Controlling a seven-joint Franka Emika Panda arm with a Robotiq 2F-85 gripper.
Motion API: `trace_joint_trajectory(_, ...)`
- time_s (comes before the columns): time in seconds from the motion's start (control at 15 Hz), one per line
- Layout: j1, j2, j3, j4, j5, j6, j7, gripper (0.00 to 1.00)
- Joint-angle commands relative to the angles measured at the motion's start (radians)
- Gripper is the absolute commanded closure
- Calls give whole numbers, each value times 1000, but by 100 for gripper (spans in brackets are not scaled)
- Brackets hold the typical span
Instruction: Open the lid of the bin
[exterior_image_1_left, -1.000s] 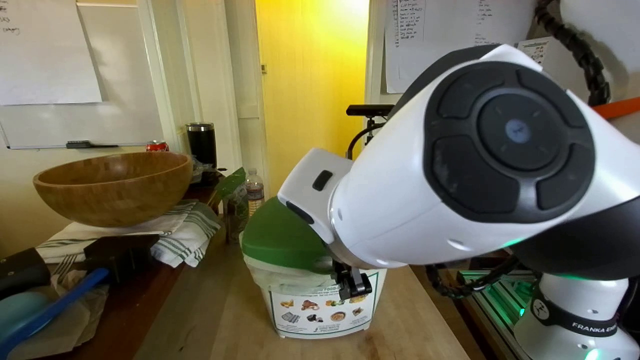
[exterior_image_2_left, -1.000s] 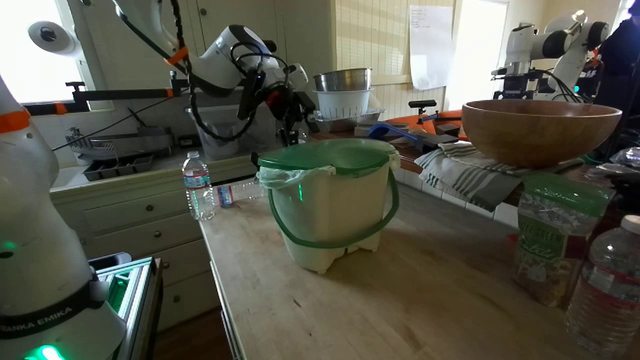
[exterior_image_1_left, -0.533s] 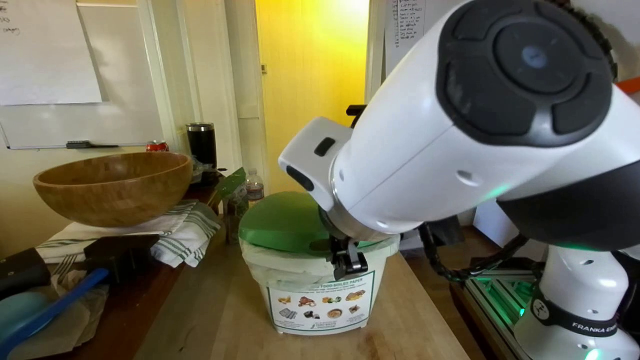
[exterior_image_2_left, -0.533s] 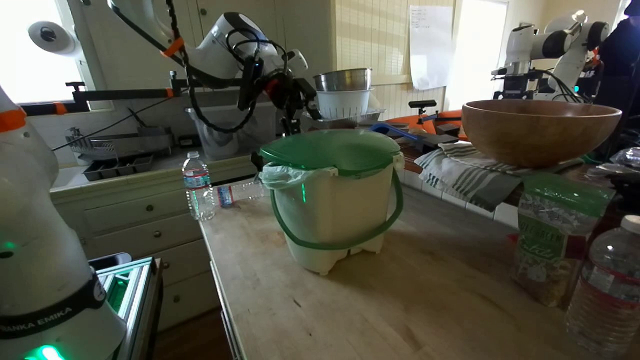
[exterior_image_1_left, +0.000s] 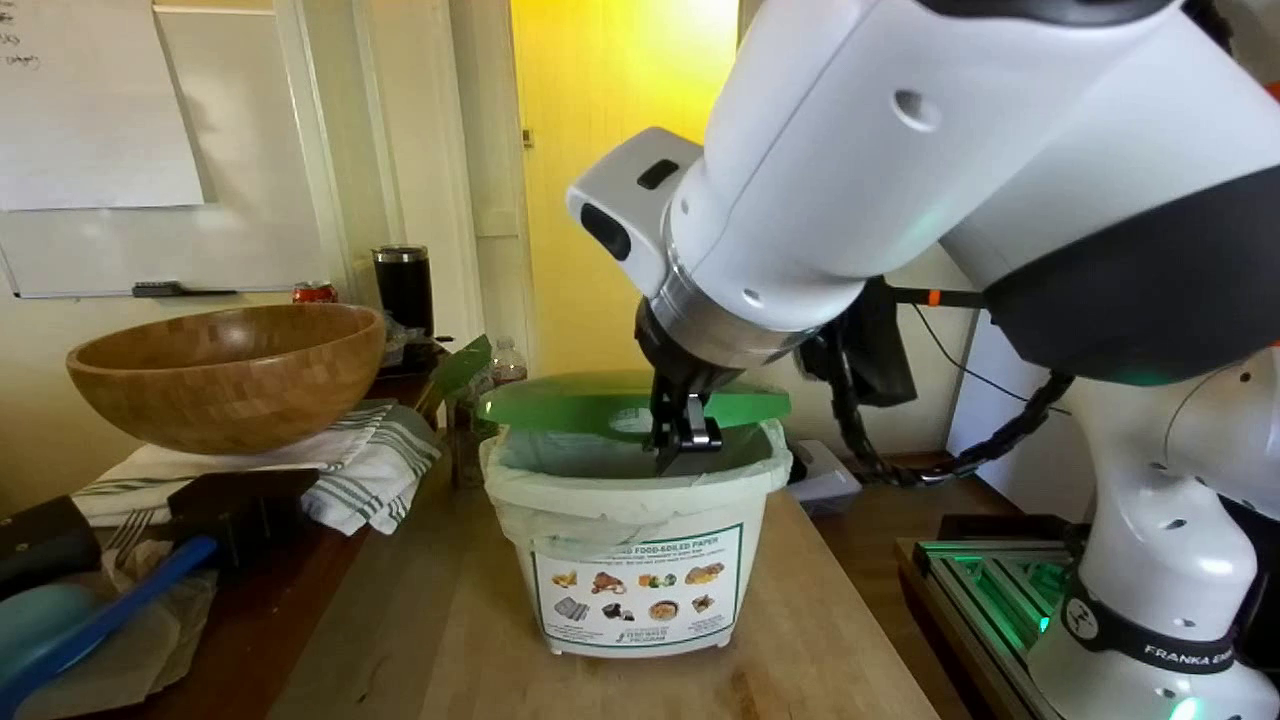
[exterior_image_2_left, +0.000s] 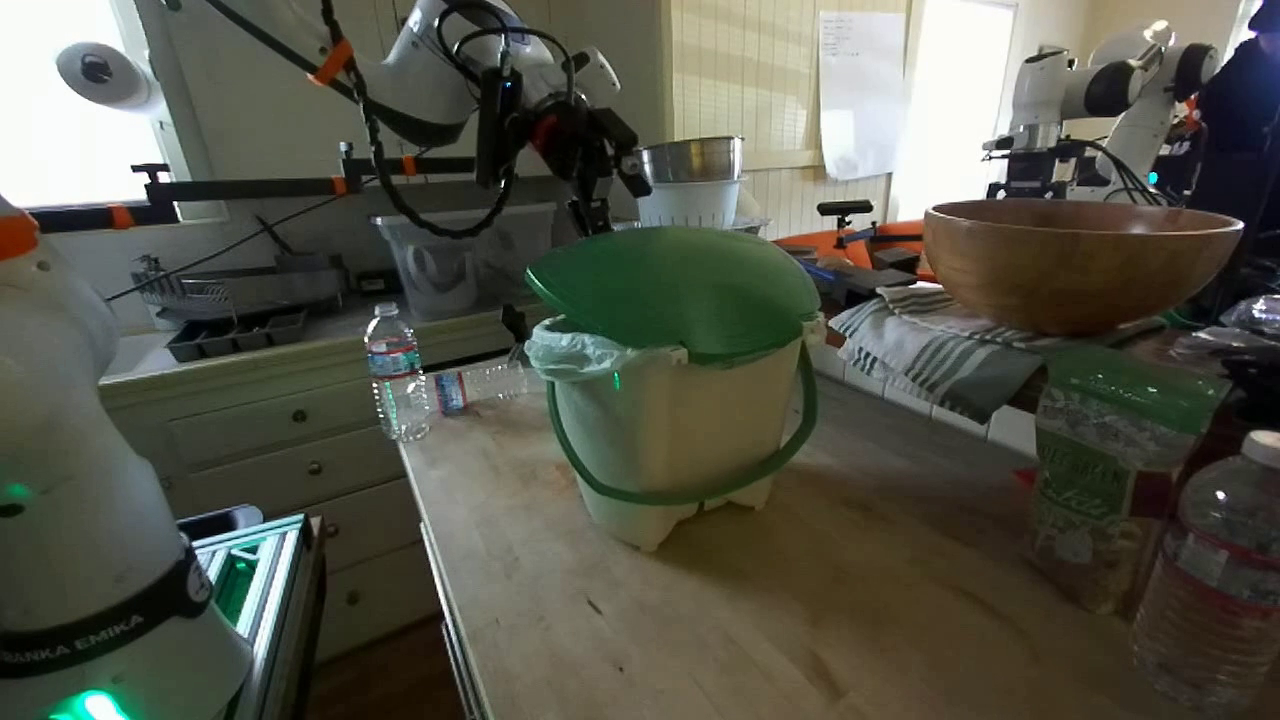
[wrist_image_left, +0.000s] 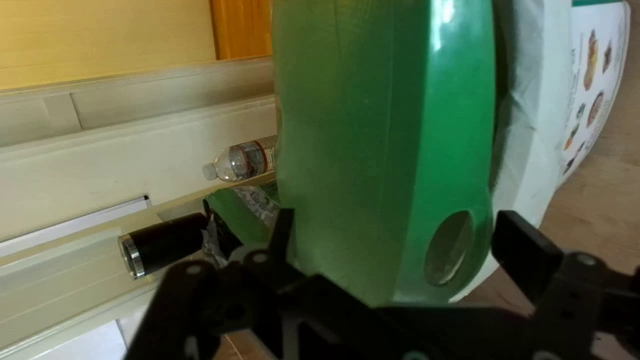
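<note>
The white bin (exterior_image_1_left: 640, 505) stands upright on the wooden table. Its label and pale green liner face an exterior view. The green lid (exterior_image_1_left: 540, 405) is partly raised and tilted, its front edge lifted off the rim so the bin's inside shows. In an exterior view the lid (exterior_image_2_left: 690, 285) stays joined at the hinge side of the bin (exterior_image_2_left: 690, 430). My gripper (exterior_image_1_left: 687, 440) is at the lid's raised front edge. In the wrist view the gripper's fingers (wrist_image_left: 395, 220) are wide apart, one on each side of the lid (wrist_image_left: 350, 150), with one fingertip by its holed lip.
A wooden bowl (exterior_image_1_left: 230, 380) sits on a striped towel (exterior_image_1_left: 375, 470) beside the table. Water bottles (exterior_image_2_left: 398, 375) and a green snack bag (exterior_image_2_left: 1110, 480) stand around the bin. A blue-handled utensil (exterior_image_1_left: 120, 610) lies on the side counter.
My gripper has moved up. The lid's front edge has risen with it, from closed to tilted open. The bin has shifted slightly on the table.
</note>
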Motion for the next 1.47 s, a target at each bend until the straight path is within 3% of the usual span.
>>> trace_joint_trajectory(0.0, -17, -39, -23, 0, -4, -8, -35, 0)
trace_joint_trajectory(1.4, -41, -74, -40, 30, 19, 11, -46, 0)
